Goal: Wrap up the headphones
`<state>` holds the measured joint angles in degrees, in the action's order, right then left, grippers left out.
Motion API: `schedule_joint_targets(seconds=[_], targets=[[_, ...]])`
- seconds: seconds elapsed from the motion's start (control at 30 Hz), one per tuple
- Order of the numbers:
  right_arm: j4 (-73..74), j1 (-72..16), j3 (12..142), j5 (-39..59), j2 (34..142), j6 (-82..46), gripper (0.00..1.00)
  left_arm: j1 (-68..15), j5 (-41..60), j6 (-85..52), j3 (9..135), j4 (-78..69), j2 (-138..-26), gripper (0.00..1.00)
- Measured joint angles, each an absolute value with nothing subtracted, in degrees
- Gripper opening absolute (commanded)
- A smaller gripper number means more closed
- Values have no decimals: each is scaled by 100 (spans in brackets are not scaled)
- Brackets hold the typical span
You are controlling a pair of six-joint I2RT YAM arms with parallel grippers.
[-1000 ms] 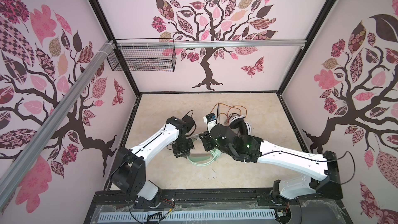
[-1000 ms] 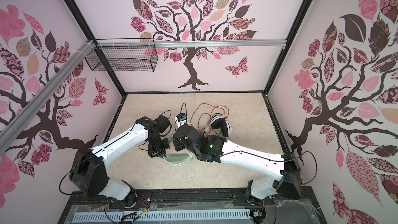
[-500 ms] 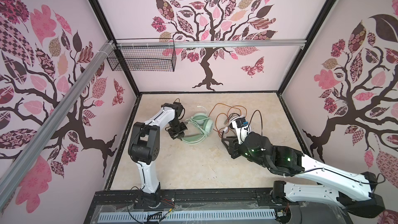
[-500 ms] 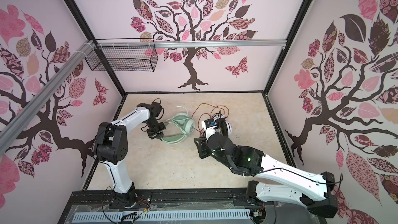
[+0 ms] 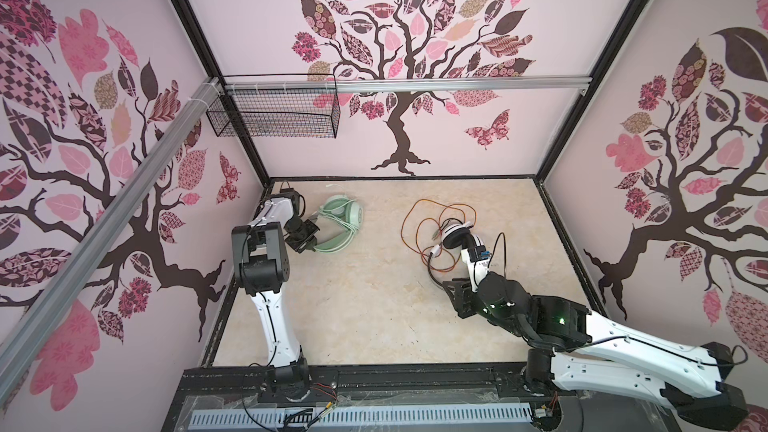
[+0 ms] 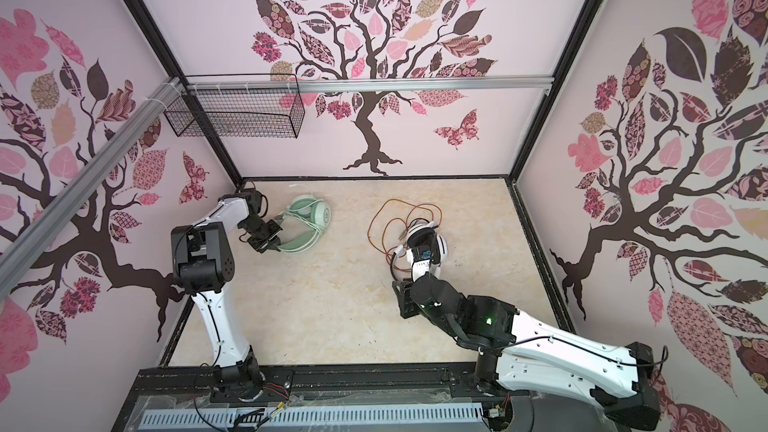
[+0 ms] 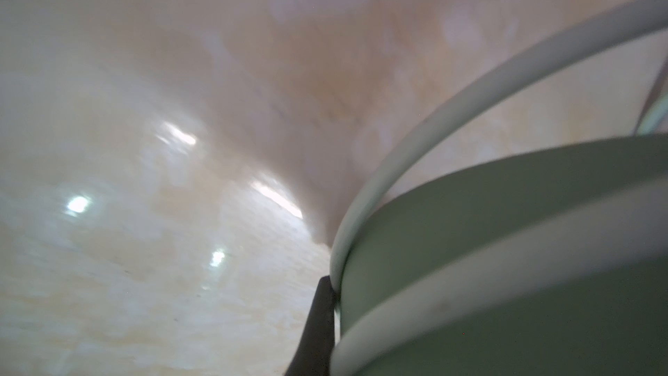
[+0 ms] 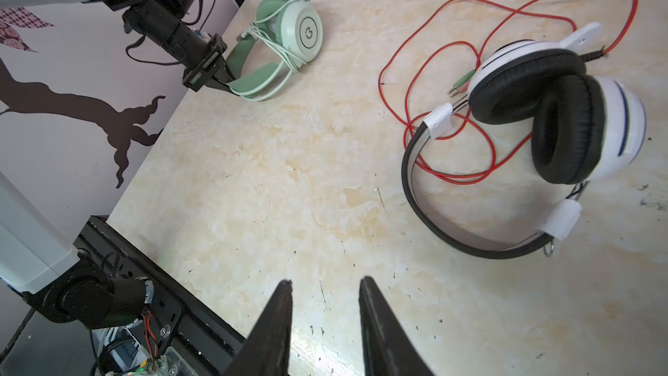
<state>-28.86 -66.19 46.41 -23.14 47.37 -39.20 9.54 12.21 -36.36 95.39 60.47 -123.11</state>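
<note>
The mint-green headphones (image 5: 347,211) (image 6: 312,212) lie near the back left corner with their pale cord wound around them. My left gripper (image 5: 306,238) (image 8: 221,83) is shut on their headband (image 7: 506,247), and one dark fingertip (image 7: 320,320) presses against band and cord. The white headphones (image 5: 457,236) (image 8: 542,103) with black pads lie right of centre on the table. Their orange-red cord (image 5: 415,222) (image 8: 433,30) sprawls in loose loops beside them. My right gripper (image 8: 325,282) (image 5: 452,290) hovers open in front of them, with nothing between its fingers.
A black wire basket (image 5: 274,114) hangs on the back wall at the left. The left wall (image 8: 72,121) stands close beside the left gripper. A black frame rail (image 5: 374,378) runs along the table's front edge.
The left gripper carried the mint-green headphones from the table's middle to the back left corner. The right arm drew back from them toward the front right, and its jaws opened slightly.
</note>
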Motion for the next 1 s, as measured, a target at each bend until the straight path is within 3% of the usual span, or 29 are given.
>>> schedule_joint_targets(seconds=[0.3,0.4,0.57,0.63,0.67,0.7,0.87,1.0], targets=[[-2891,-6617,4536,-2261,4654,-4101,35,869,1238,-3417,9797,5981,-12617,21],[-2893,-6617,4534,-2252,4580,-4143,35,869,1293,-3378,9804,5959,-12617,30],[-2893,-6617,4534,-2255,4558,-4187,36,869,1424,-3310,9808,5894,-12602,68],[-2893,-6617,4536,-2259,4558,-4189,41,869,1448,-3341,9808,5881,-12573,73],[-2893,-6617,4536,-2270,4565,-4191,43,869,1428,-3339,9806,5878,-12560,81],[-2899,-6617,4536,-2285,4582,-4198,45,869,1426,-3308,9802,5876,-12549,97],[-3190,-6265,4775,-2185,5028,-4097,46,873,1426,-3406,9500,5800,-12143,97],[-3138,-4932,4856,-1380,5363,-3841,48,871,1573,-3494,9048,5704,-11367,97]])
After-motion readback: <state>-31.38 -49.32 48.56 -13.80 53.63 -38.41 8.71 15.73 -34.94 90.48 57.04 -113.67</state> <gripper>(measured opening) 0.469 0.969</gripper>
